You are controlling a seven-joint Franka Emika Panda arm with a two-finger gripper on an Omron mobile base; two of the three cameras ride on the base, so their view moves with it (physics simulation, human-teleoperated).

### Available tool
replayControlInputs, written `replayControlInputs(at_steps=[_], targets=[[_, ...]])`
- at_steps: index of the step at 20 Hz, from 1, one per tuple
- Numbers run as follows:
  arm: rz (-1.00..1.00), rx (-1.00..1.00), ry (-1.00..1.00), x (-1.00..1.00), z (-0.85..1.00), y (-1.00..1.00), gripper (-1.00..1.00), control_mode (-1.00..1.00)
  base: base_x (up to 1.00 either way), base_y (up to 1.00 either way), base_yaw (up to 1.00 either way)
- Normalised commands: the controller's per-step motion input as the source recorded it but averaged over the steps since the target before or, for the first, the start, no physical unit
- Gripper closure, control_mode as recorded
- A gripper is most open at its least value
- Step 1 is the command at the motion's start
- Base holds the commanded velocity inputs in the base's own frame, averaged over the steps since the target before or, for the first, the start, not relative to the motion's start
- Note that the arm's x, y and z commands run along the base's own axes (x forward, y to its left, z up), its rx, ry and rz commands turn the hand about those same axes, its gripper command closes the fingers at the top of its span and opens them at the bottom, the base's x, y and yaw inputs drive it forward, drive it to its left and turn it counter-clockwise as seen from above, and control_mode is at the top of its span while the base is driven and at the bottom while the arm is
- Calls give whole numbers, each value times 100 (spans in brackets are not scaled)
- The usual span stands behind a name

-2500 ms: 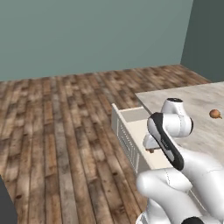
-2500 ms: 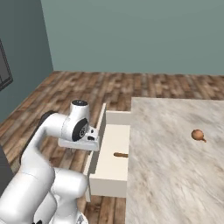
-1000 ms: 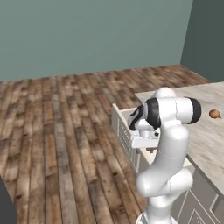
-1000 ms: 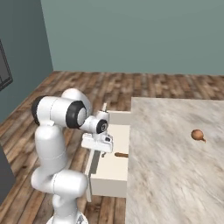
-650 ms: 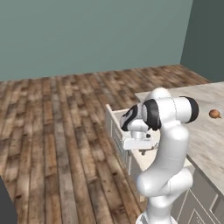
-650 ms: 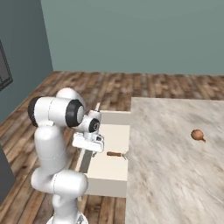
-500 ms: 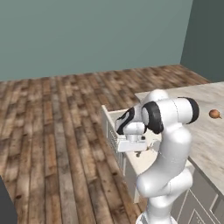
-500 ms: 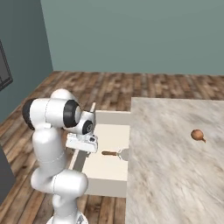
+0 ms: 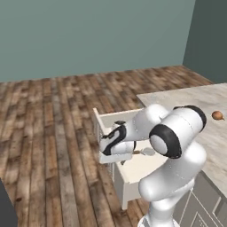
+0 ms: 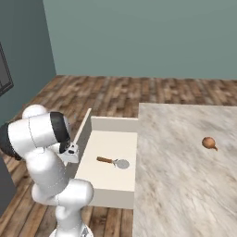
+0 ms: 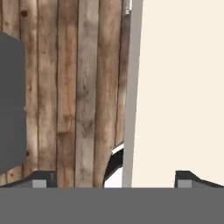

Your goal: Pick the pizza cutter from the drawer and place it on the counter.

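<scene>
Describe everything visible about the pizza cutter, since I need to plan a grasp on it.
The pizza cutter is a small tool with a short brown handle that looks wooden and a round silver-grey disc blade. It lies flat on the cream floor of the open drawer, roughly mid-floor. In the right base view its handle points left, toward the drawer front, and its blade toward the counter. Nothing but the drawer floor touches it.

The drawer [image 10: 111, 176] is showing plain cream-white inside; the pizza cutter [image 10: 113, 161] in it is showing a brown handle and silver-grey disc. At 3 o'clock the counter [image 10: 185, 185] is showing beige-grey marbling, with a small brown ball [image 10: 209, 142]. The floor [image 10: 111, 92] is showing streaky brown planks.
</scene>
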Motion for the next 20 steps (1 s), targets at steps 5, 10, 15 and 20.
replayControlInputs(at_steps=[5,10,15,20], targets=[[5,1,-6,-1,100,100,-100,-100,0,0,0],[15,9,0,0,100,100,-100,-100,0,0,0],[5,12,0,13,100,61,-100,-100,0,0,0],[-12,20,2,39,82,-78,-100,-100,0,0,0]])
